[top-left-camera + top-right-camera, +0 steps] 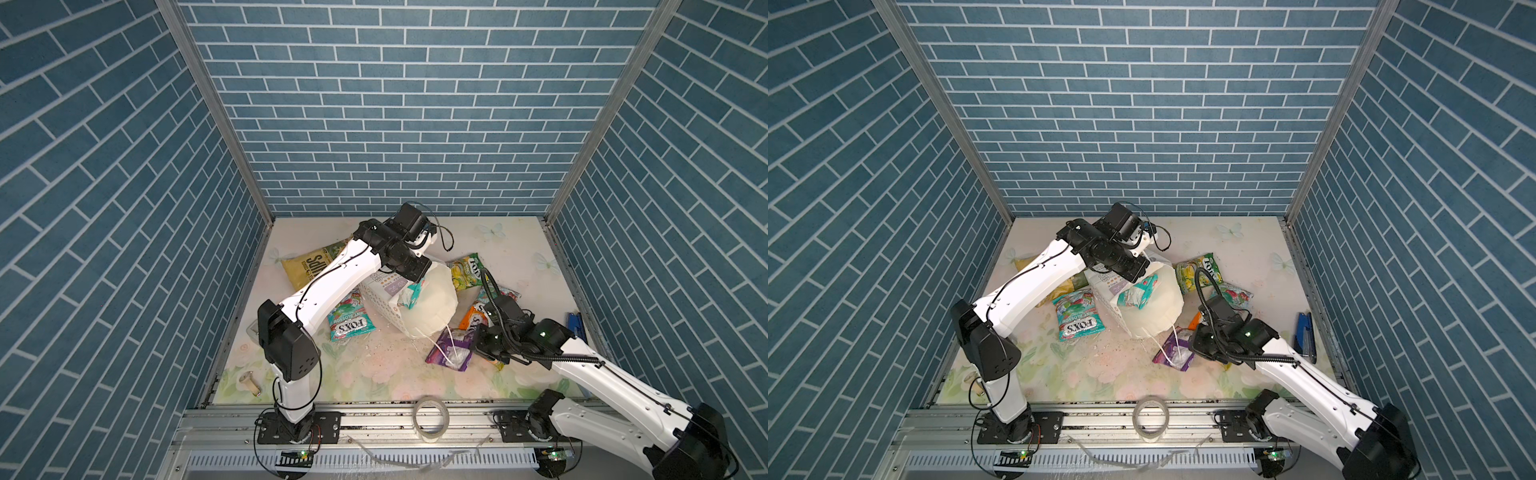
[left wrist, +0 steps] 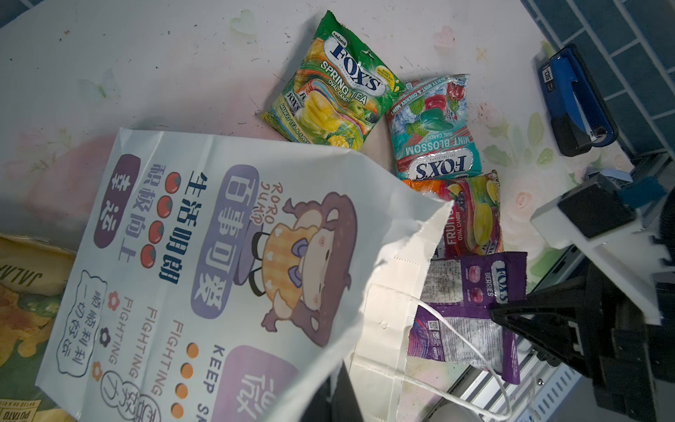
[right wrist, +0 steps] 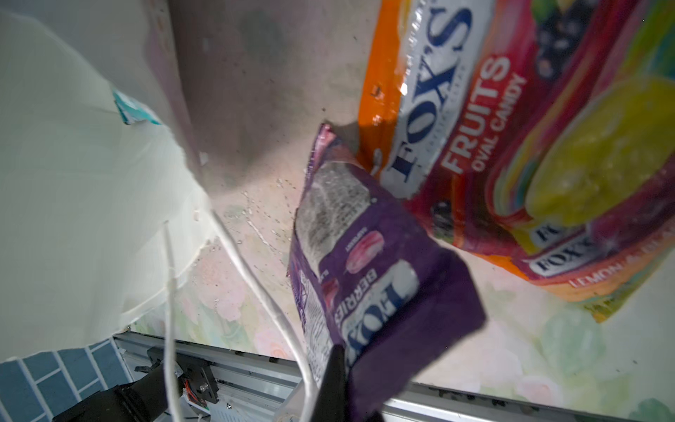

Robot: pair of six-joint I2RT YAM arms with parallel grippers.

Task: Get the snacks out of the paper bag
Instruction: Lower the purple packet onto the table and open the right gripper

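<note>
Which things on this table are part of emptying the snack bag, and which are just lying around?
Part of the job: paper bag, chips bag, yellow-green packet, orange packet, purple packet, teal packet poking from the bag, teal packet by the left arm, teal packet by the right arm.
Just lying about: tape roll, blue stapler, small metal tube.

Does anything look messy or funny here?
Yes. The paper bag is crumpled and tipped on its side, with a teal packet poking out of it. Little white crumbs are scattered on the table in front of it. A tape roll sits off the table, on the metal rail.
</note>
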